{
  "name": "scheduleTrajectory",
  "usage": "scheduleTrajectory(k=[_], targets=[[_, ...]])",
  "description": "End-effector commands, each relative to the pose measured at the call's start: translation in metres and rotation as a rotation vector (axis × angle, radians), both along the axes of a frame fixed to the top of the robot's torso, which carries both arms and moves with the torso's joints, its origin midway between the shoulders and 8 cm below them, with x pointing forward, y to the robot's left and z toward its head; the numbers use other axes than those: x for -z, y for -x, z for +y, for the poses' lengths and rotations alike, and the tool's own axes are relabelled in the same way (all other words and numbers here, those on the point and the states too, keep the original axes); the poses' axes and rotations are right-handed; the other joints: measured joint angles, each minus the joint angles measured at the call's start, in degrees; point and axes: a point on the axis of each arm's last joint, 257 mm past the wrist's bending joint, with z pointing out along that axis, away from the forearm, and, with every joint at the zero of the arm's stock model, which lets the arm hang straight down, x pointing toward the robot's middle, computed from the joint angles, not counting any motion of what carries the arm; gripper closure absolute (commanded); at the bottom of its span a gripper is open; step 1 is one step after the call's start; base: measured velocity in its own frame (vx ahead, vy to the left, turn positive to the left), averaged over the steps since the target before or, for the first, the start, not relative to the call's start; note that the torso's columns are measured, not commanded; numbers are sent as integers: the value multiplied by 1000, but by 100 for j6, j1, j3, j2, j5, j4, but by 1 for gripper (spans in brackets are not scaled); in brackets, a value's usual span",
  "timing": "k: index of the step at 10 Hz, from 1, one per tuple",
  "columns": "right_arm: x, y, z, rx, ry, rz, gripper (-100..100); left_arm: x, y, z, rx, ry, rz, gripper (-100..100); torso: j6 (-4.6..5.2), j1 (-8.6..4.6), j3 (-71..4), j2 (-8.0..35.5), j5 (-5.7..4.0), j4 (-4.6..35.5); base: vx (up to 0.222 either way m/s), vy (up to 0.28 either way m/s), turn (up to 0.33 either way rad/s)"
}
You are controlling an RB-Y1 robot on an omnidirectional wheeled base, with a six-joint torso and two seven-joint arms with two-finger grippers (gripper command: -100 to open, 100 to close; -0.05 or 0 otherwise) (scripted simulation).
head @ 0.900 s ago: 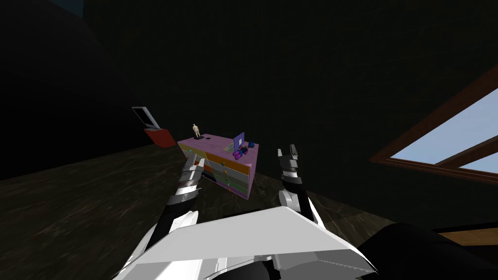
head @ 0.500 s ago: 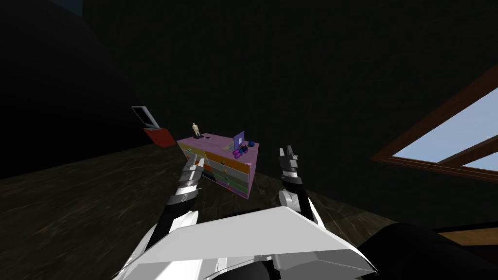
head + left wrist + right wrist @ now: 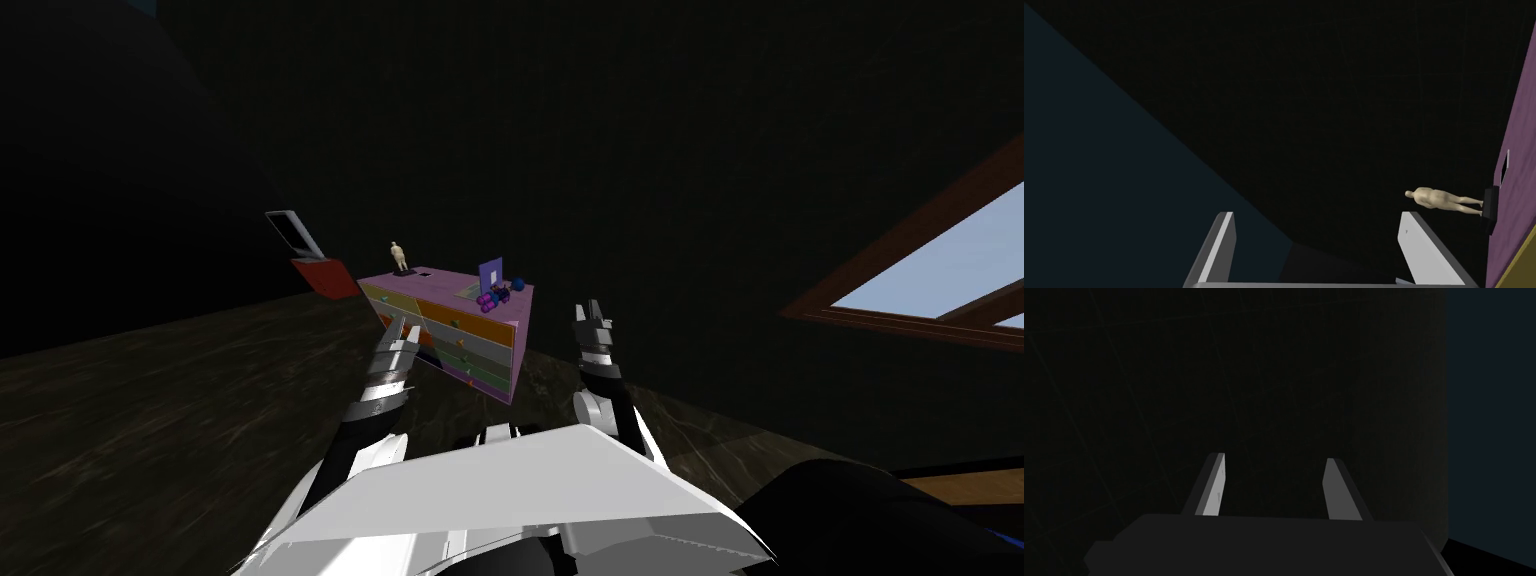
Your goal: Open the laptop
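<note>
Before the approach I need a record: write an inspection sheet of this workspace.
Surface: dresser, purple top, coloured drawers, on a dark floor.
Job's things: laptop not made out for sure from here.
Clutter: figurine, blue panel, purple things and blue ball on the dresser top; red thing past its left end.
Grippers: left gripper open, empty; right gripper open, empty.
Cables: nothing seen.
Surroundings: dark walls; window to my right.

Purple-topped dresser [image 3: 470,345], multicoloured drawers, ahead of left gripper [image 3: 404,326]; beige human figurine [image 3: 398,254] atop it. Brown-framed window [image 3: 960,270] well to gripper's right.
</note>
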Motion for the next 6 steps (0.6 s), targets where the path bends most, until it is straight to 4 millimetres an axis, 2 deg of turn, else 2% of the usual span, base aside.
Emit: scheduleTrajectory(k=[1, 3, 6], targets=[[0, 0, 0, 0, 0, 0, 0, 3, -4, -1, 19, -31, 21, -100, 0, 0, -846, 423, 0, 423, 12, -1, -69], [0, 0, 0, 0, 0, 1, 0, 5, -9, 0, 34, -56, 46, -100, 1, 2, -1354, 667, 1, 667, 12, 0, -93], [0, 0, 0, 0, 0, 1, 0, 8, -20, 3, 51, -92, 93, -100, 0, -1, -1385, 688, 0, 690, 19, 1, -97]])
